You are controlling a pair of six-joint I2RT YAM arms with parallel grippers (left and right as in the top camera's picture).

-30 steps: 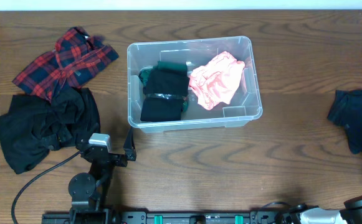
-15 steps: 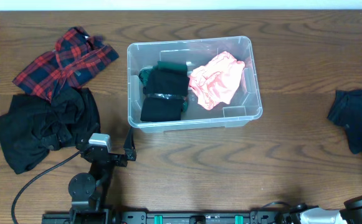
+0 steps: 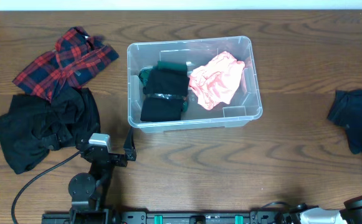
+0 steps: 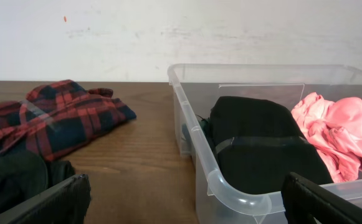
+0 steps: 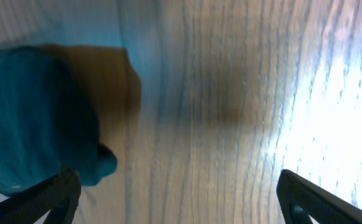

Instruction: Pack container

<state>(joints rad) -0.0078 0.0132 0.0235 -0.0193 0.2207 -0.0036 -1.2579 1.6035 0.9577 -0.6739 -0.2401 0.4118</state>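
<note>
Nothing has moved: left gripper (image 4: 185, 200) and right gripper (image 5: 177, 193) gape empty, the container (image 3: 196, 121) holds three packed garments (image 3: 164, 93), three loose garments (image 3: 43, 127) wait beside it.

Left pincer (image 4: 185, 190) spread, empty; right pincer (image 5: 177, 186) likewise.

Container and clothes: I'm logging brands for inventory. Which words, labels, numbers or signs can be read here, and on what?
None can be read in any view.
The container has a rectangular patch on its base, but no print shows on it.
The plaid shirt, pink garment and dark blue garment show no tags or logos.
</note>
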